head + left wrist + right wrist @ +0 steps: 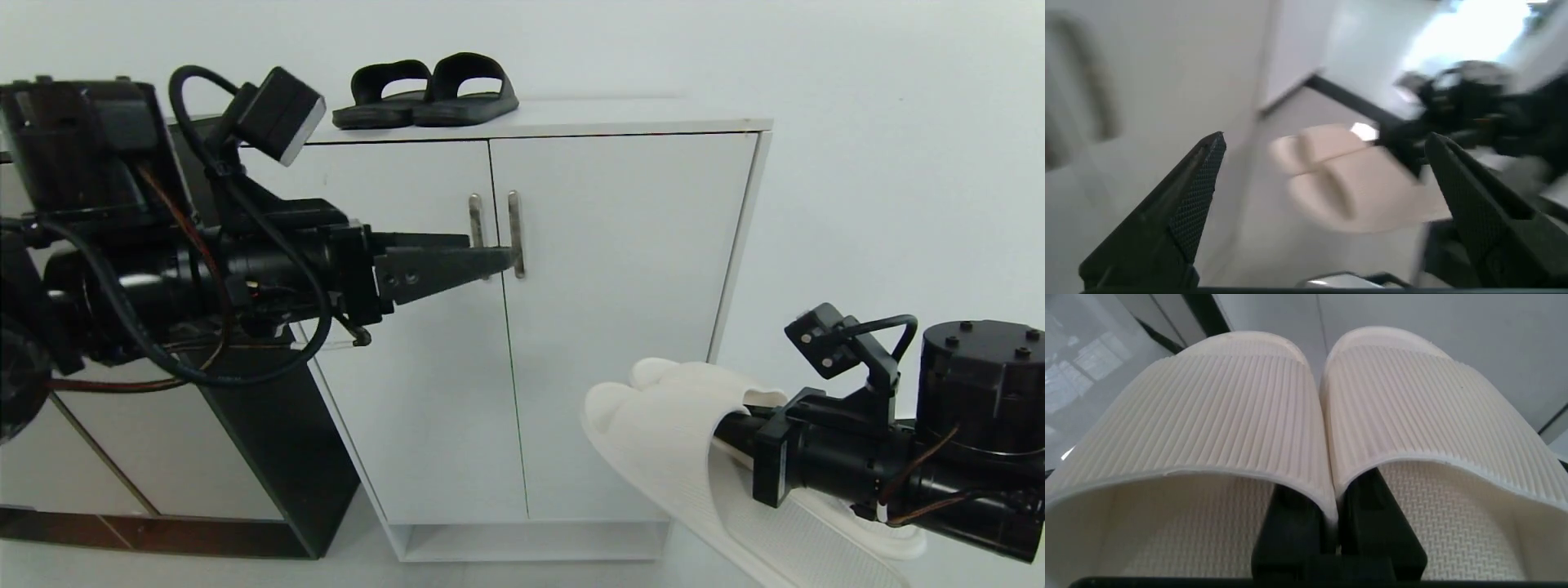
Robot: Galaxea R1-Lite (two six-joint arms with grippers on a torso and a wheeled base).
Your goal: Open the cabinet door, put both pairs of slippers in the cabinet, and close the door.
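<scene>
Biggest thing here is the white cabinet, both doors shut, so imo step one (getting a door open) isn't done yet.

That's prob why the left gripper is on the move near the middle seam with its tips right at the two metal handles. Its fingers are spread wide. From the left wrist view a handle sits off to one side of them, not between, so it's not hooked on afaict.

The right gripper hangs low in front of the right door, w/ the white slippers pinched together by their inner walls. It's one grab for the whole pair, toes pointing at the cabinet. Looks like it's being kept out of the door's swing till there's an opening, but that's my guess.

The black slippers sit on the cabinet top near its front edge, left of the middle, side by side and touching. Nothing's holding them.

Looks-wise:
- The white pair is chunky soft foam w/ fine ribbing across the straps and a textured footbed.
- It's squashy enough that the pinch deforms it a bit.
- The black pair is smooth and matte, the same slide shape.
</scene>
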